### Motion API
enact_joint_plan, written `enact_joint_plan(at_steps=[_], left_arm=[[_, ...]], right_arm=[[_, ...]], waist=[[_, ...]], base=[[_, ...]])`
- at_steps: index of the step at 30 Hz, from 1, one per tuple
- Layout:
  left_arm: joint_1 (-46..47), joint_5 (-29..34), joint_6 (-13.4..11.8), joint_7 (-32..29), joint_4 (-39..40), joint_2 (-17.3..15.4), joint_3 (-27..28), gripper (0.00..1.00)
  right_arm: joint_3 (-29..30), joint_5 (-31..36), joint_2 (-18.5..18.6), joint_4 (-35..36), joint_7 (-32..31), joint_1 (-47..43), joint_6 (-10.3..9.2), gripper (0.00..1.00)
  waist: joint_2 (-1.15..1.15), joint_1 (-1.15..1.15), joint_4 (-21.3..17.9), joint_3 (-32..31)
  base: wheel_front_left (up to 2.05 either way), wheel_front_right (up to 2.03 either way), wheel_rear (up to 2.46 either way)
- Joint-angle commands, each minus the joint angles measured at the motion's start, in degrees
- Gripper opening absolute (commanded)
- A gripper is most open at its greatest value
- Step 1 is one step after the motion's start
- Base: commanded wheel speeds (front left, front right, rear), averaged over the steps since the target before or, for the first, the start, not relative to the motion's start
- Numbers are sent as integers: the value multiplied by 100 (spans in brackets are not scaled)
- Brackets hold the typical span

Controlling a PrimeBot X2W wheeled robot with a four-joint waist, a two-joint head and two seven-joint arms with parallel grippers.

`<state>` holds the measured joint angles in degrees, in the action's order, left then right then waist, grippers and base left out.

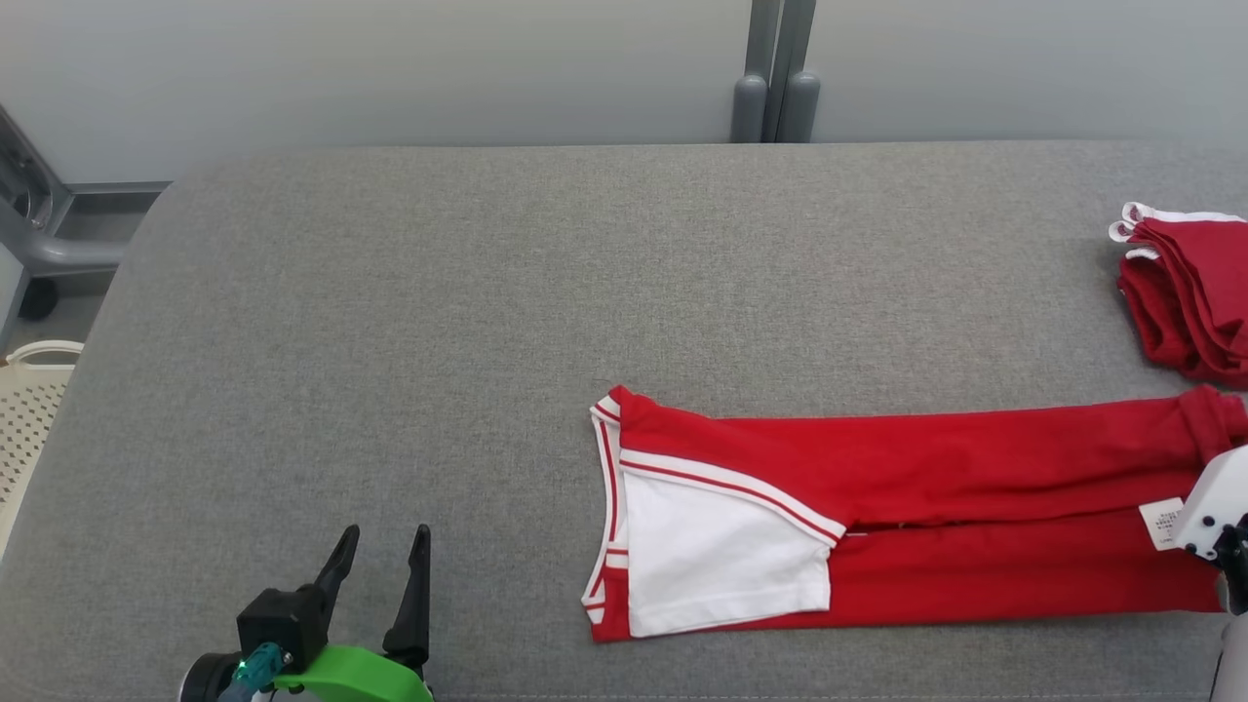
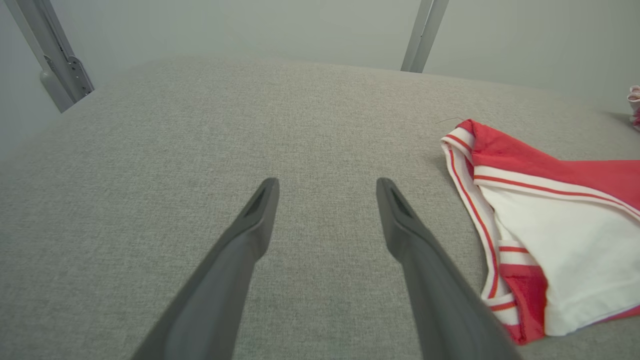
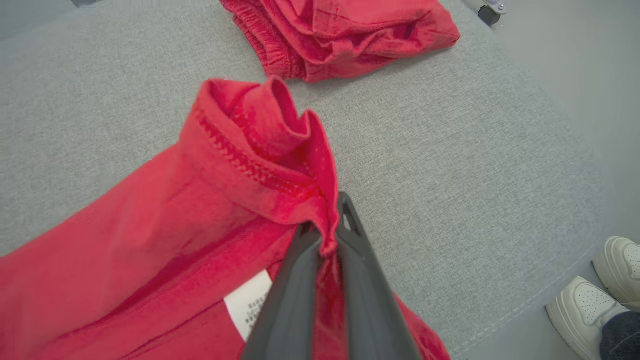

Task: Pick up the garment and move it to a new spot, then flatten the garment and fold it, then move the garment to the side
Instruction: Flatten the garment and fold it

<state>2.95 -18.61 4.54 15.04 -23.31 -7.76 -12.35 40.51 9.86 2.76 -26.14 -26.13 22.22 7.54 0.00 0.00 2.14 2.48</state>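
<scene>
Garment (image 1: 877, 507): red, lying as a long flat strip across the near right part of the grey worktop (image 1: 390, 292). Its white panel (image 1: 721, 556) with striped trim is at the left end, and the hem (image 3: 250, 165) and label (image 1: 1160, 522) are at the right end.

Right gripper (image 3: 330, 227): its fingers (image 3: 295, 300) are clenched on a pinch of the hem edge. The cloth is bunched up between them.

Left gripper (image 1: 386, 534): its fingers (image 2: 240, 250) are spread and grasp nothing. It sits over bare worktop, well apart from the garment's left end.

Step in hand (judgement): a crosswise fold, with the hem end carried over toward the white panel.

Notes for doing it well:
- The pinch takes only one point of the hem, so the far corner will likely sag or trail. Lift low and move slowly.
- Travel along the strip's own line so the long edges stack.
- The left gripper could pin the trim end to stop the strip from sliding.
- Lay the hem down before letting go, then smooth out the bunched part.

A second red pile (image 1: 1189, 292) lies just beyond the hem end; keep the lift clear of it. A person's white shoes (image 3: 600, 310) stand off the worktop's right edge.
</scene>
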Motion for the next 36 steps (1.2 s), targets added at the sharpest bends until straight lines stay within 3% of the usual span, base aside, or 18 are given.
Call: enact_joint_plan(at_steps=[1, 5, 7, 19, 36], left_arm=[[9, -20, 23, 22, 1, 12, 4, 100], [42, -31, 34, 22, -27, 27, -7, 100], [32, -46, 33, 22, -31, 34, 2, 100], [26, -54, 46, 22, -77, 39, 3, 100], [158, -54, 98, 22, -152, 86, -51, 100]], right_arm=[[-5, 20, 27, 138, -82, -14, -11, 0], [-368, -282, 20, 308, -380, -42, -10, 0], [-702, -738, 19, 273, -542, -74, -10, 0], [-3112, -2589, 23, 472, -869, -159, -9, 0], [-5506, -4282, 21, -1038, -89, 764, -7, 0]], waist=[[0, 0, 5, 0], [0, 0, 31, -25], [0, 0, 42, -47], [0, 0, 128, -158], [0, 0, 597, -50]], base=[[0, 0, 0], [0, 0, 0], [0, 0, 0], [0, 0, 0], [0, 0, 0]])
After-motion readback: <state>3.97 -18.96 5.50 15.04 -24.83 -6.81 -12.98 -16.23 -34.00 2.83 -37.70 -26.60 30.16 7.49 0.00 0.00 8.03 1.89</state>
